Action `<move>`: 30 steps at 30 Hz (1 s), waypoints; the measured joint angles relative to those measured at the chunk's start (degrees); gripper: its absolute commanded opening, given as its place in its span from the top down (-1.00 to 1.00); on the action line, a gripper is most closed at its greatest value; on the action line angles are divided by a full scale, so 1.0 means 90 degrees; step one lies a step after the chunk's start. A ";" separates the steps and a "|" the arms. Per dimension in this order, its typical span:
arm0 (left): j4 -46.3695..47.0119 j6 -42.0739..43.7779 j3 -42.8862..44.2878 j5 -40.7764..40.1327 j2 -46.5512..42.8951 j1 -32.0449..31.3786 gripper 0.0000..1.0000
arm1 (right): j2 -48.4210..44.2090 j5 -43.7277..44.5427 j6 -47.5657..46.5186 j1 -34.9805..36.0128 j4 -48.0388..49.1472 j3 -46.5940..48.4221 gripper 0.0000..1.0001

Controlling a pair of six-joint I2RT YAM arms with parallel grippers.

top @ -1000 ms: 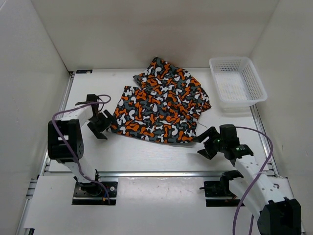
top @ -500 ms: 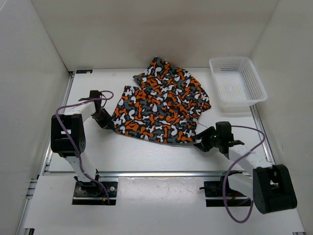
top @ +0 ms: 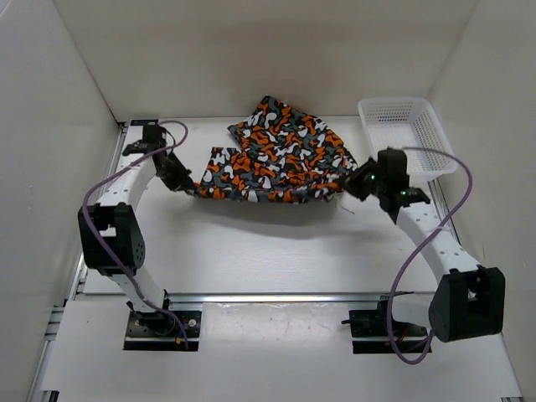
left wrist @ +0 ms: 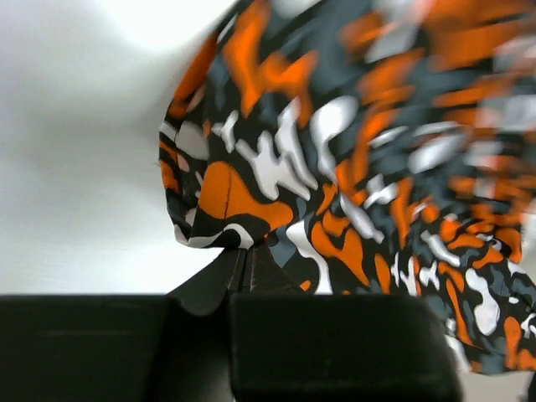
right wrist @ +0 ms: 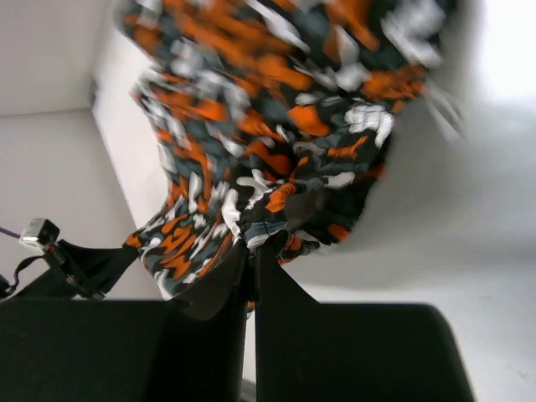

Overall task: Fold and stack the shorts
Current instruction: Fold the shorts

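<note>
Progress: early, by my read. The shorts (top: 280, 155) were not yet folded flat. One fold looked to be under way, with the near edge held up off the table (top: 251, 251) and the far part bunched on the surface at upper centre of the top view. No finished fold and no stack showed, and only this one pair was visible. Left to do, as I judge it: lay the held edge over, flatten, probably fold again, then place on a stack. The white basket (top: 408, 138) at upper right was apart from the cloth.

Left gripper (top: 179, 177): jaws pinched together on the left end of the shorts' near edge, left of centre in the top view. In the left wrist view the fingertips (left wrist: 251, 272) met at bottom centre with a fabric corner clamped between them, and the rest of the print spread up and to the right, blurred.

Right gripper (top: 355, 182): jaws likewise closed on the right end of the same edge, right of centre, just beside the basket's near-left corner. In the right wrist view the closed tips sat at lower centre with cloth caught in them, and the shorts hung above, filling the upper middle.

So the shorts were stretched between the two grippers and sagging slightly in the middle. A shadow on the table below suggested that edge was off the surface. The exact grip depth could not be told.
</note>
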 measured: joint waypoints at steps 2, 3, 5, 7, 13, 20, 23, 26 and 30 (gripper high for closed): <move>-0.0175 0.0002 0.0568 0.0051 -0.0240 0.0034 0.79 | -0.0005 0.0112 -0.0522 0.0000 -0.0376 0.0874 1.00; -0.0296 0.0005 0.0872 0.0092 -0.0389 0.0075 0.79 | -0.0017 0.0134 -0.0794 0.0000 -0.0566 0.1258 1.00; -0.0452 0.0000 0.1370 0.0228 -0.0782 0.0231 0.79 | -0.0034 0.0100 -0.1365 0.0002 -0.1013 0.1940 1.00; -0.0595 -0.0007 0.1824 0.0437 -0.1282 0.0435 0.79 | -0.0066 -0.0092 -0.1889 0.0015 -0.1438 0.2487 1.00; -0.1137 0.0041 0.3361 0.0816 -0.2630 0.0848 0.79 | -0.0287 -0.1202 -0.3548 0.0056 -0.3028 0.4160 1.00; -0.1256 0.0119 0.4318 0.0512 -0.3869 0.0991 0.79 | -0.1282 -0.2693 -0.4653 0.0022 -0.4097 0.5484 1.00; -0.1443 0.0117 0.5000 0.0221 -0.4056 0.0988 0.79 | -0.1734 -0.3189 -0.4796 0.0012 -0.4323 0.5972 1.00; -0.1523 0.0107 0.5950 0.0027 -0.4073 0.0901 0.79 | -0.2108 -0.3334 -0.4770 0.0034 -0.4410 0.6484 1.00; -0.1564 0.0097 0.6766 -0.0124 -0.4221 0.0750 0.79 | -0.2407 -0.3087 -0.4680 0.0051 -0.4551 0.7009 1.00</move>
